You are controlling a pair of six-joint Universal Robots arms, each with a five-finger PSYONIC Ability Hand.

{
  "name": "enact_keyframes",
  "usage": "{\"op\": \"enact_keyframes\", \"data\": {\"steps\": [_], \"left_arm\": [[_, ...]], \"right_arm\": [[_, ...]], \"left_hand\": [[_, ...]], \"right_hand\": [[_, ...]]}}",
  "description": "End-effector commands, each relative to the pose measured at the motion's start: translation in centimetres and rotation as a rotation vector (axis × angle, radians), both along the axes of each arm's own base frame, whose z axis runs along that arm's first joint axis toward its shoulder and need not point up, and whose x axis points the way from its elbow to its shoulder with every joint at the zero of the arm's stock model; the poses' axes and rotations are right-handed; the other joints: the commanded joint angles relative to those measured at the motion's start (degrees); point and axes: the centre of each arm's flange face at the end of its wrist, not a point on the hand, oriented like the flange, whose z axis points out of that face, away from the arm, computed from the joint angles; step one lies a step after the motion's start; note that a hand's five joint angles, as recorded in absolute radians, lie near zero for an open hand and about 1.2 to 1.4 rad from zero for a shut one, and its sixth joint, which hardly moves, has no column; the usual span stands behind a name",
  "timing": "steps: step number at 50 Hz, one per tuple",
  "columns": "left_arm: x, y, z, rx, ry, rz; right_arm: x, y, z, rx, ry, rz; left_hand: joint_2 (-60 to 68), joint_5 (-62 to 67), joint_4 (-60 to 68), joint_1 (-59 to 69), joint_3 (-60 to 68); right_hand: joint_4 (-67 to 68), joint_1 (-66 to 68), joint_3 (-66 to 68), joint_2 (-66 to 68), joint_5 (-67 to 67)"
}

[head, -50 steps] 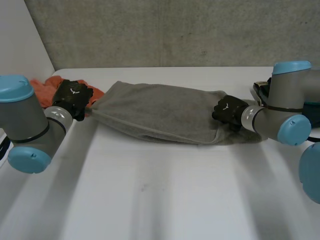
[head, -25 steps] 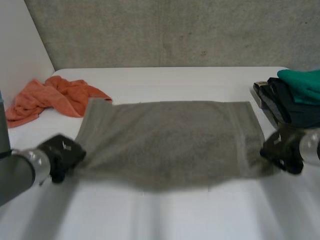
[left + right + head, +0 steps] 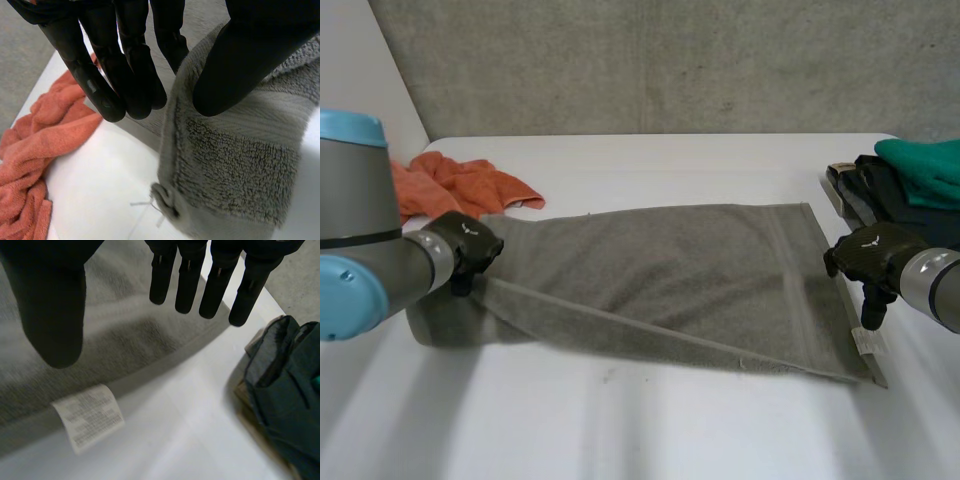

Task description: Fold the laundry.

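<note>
Concrete-grey wall stands behind a white tabletop (image 3: 650, 430); across its middle, running from near the left edge to near the right edge, lies a grey terry towel (image 3: 670, 270), one layer thick and not yet folded. Its far edge lies fairly straight, but its near edge slants towards the near right corner; the left end is bunched and doubled over itself.

At that bunched end the left hand (image 3: 468, 245) is slack, its fingers (image 3: 120, 75) straight and clear of the thumb (image 3: 240, 65); the thumb is at the turned-up pile, and no pinch is visible. Over the right short edge the right hand (image 3: 865, 258) is spread too, fingers straight, holding nothing; a white care label (image 3: 90, 415) sticks out from the hem below its thumb.

A crumpled orange cloth (image 3: 460, 185) waits at the far left corner; a stack of dark and green folded clothes (image 3: 910, 190) sits at the right edge.

The step in hand appears to be laying the towel square before the first fold. To do it well, the left end should be flattened first, since any fold made over that lump will trap it; the slanted near edge should be drawn parallel to the far one. Each hand should then pinch a single layer right at a corner; the label marks the right hem. Both hands should lift and carry together, so the edges meet evenly.
</note>
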Motion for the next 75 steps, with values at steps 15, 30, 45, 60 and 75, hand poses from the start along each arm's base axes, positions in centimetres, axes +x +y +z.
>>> {"op": "enact_keyframes", "data": {"steps": [15, 30, 45, 60, 75], "left_arm": [[-1.4, -2.6, -1.7, 0.035, 0.029, 0.096], [-1.0, -2.9, -2.1, 0.047, 0.024, 0.109], [-1.8, -4.7, 0.0, -0.071, 0.051, 0.043], [-2.7, -7.7, 8.8, -0.419, 0.222, 0.052], [-1.5, -2.9, 3.8, -0.198, 0.164, 0.045]], "right_arm": [[-0.5, 4.9, -1.2, 0.211, -0.200, -0.089], [0.1, 5.3, -5.3, 0.232, -0.043, -0.072], [3.2, -0.1, -0.7, -0.226, -0.028, 0.030], [6.1, -5.8, 3.9, -0.428, -0.128, -0.056], [5.4, -6.2, 0.8, -0.143, -0.181, -0.065]], "left_hand": [[11.4, 13.2, 11.4, 12.9, 11.8], [11.4, 13.2, 11.4, 12.9, 11.8], [11.4, 13.2, 11.4, 12.9, 11.8], [11.4, 13.2, 11.4, 12.9, 11.8], [11.4, 13.2, 11.4, 12.9, 11.8]], "right_hand": [[-9.2, -9.3, -9.1, -8.9, -8.0], [6.4, 6.3, 6.5, 6.7, 7.6], [52.2, 52.1, 52.3, 52.5, 53.5], [52.2, 52.1, 52.3, 52.5, 53.5], [9.7, 9.5, 9.7, 9.9, 10.9]]}}
